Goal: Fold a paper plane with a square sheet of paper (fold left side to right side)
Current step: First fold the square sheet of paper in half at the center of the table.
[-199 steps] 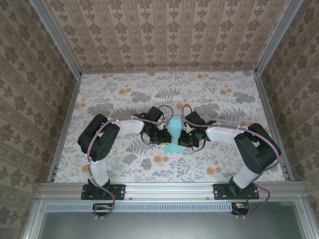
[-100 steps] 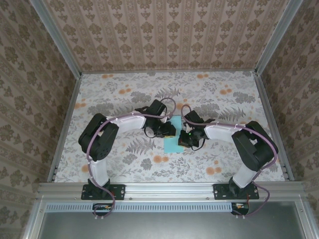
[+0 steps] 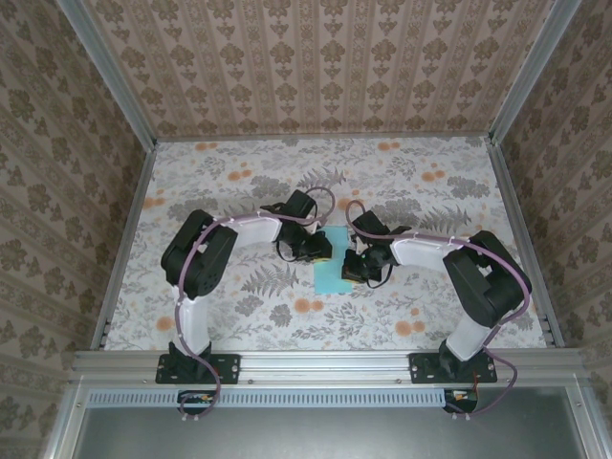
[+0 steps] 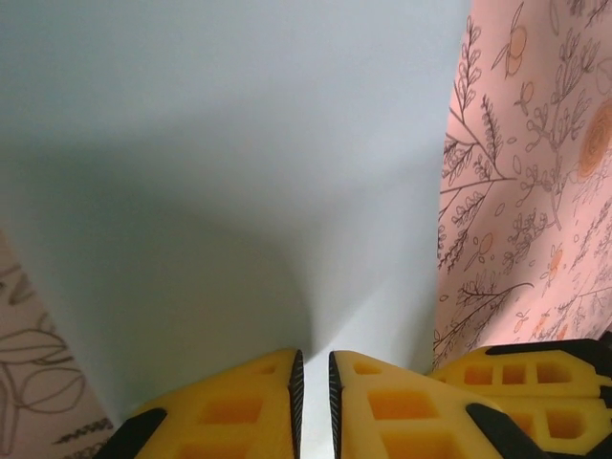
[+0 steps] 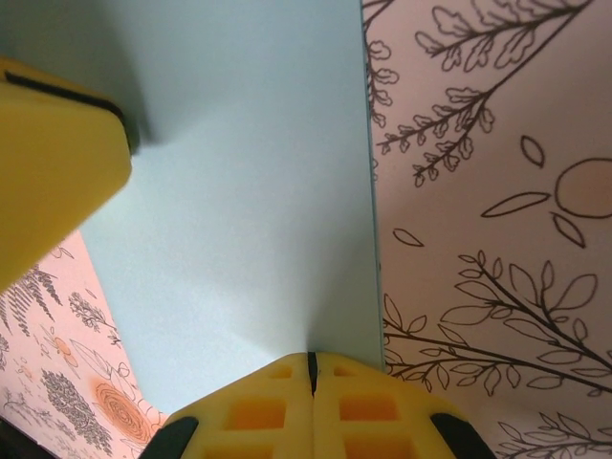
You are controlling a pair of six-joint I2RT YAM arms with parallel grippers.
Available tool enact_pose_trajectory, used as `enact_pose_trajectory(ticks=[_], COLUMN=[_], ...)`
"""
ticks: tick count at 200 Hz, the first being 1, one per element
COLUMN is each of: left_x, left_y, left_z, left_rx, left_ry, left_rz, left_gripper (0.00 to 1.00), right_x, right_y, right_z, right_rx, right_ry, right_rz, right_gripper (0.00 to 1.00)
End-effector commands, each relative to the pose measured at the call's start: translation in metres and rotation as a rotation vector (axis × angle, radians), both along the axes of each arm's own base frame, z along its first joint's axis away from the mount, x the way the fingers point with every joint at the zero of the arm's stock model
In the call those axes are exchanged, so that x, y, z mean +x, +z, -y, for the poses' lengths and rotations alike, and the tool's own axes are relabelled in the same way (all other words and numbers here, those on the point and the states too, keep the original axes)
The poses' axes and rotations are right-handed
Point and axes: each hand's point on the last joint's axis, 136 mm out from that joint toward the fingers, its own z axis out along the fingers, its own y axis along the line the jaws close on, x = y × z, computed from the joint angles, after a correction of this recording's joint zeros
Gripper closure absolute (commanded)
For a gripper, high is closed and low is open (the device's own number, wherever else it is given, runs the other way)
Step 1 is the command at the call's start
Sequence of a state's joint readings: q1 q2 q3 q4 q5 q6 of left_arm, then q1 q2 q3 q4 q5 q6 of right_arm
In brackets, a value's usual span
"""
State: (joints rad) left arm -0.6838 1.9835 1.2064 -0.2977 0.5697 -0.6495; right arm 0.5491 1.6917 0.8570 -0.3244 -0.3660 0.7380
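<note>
Two arms meet mid-table (image 3: 239, 191) over the flat sheet of paper (image 3: 330, 279): left gripper (image 3: 323, 251) at its left side, right gripper (image 3: 350, 270) on its right edge.

Left wrist: the left gripper (image 4: 313, 382) is nearly closed, with only a thin slit left. The paper (image 4: 239, 191) spreads out ahead of it, and I cannot tell whether it is pinched.

Right wrist: the right gripper (image 5: 312, 368) is fully closed, its tips at the paper's (image 5: 258, 210) edge.

A floral cloth (image 3: 239, 182) lies flat across the middle of the overhead frame, pale, with grey ferns and orange blossoms; in the wrist views it looks pinkish, with dark line-drawn sprigs down the right side. Brown damask wallpaper (image 3: 325, 67) fills the top, left and right of the frame; slanting aluminium posts (image 3: 107, 72) mark the upper corners; an aluminium rail (image 3: 325, 361) crosses the lower part; beneath it run a slotted grey strip (image 3: 325, 396) and a dark panel (image 3: 325, 430).
</note>
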Motion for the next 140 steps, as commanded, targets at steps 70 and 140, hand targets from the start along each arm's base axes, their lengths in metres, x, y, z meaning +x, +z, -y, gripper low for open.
enact_pose_trajectory(ticks=[70, 140], left_x=[0.041, 0.073], left_y=[-0.011, -0.01], left_z=[-0.012, -0.018], left_rx=[0.032, 0.043], left_ry=[0.054, 0.084], left_rz=[0.071, 0.103], left_gripper=[0.82, 0.82], right_x=[-0.033, -0.036], right_y=[-0.037, -0.039], right_z=[0.037, 0.039], right_rx=[-0.201, -0.204], right_ry=[0.026, 0.031], right_rz=[-0.132, -0.139], right_gripper=[0.95, 0.96])
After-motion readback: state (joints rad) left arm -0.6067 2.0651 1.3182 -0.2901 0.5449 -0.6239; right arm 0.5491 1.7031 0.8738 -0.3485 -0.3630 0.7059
